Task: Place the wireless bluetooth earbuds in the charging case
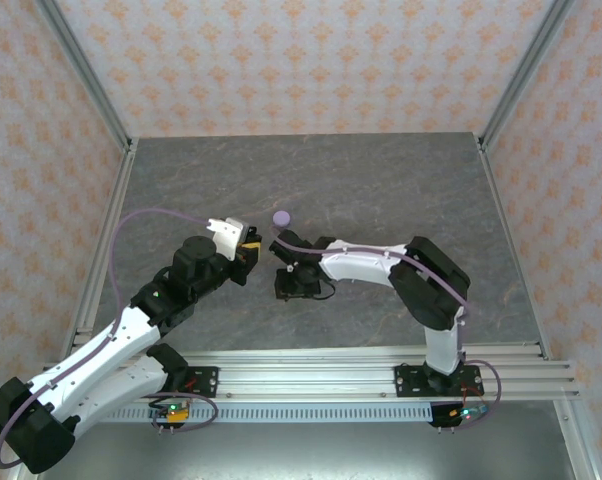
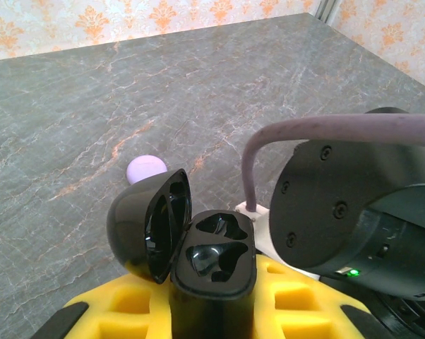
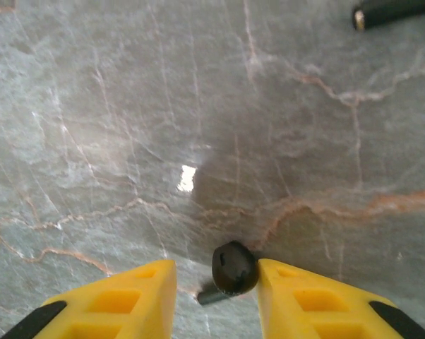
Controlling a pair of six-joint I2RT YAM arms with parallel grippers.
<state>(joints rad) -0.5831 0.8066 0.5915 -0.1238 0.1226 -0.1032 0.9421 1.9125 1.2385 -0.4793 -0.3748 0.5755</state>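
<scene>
Grey marbled counter spreads open around the black earbud, which lies on the stone with its stem pointing down and to the left. In the right wrist view the bare surface runs on ahead of it. At the top right edge of that view lies a dark rod with a pale tip, cut by the frame, and what it is cannot be told. From above, the far half of the counter stands free up to the papered walls. Metal posts rise along the corners, and a rail runs along the near edge where the arms are bolted. That view also sets the two arms close together at mid-counter, with the lavender case just beyond them, closed. The left wrist view gives what the top view is too small to tell. The black case has its lid swung open to the left and two empty wells facing up. The left gripper is clamped on the base, and the right arm is close beside it. The right gripper straddles the earbud with its fingers apart. The bud touches the inner face of the right finger, with a gap to the left finger.
</scene>
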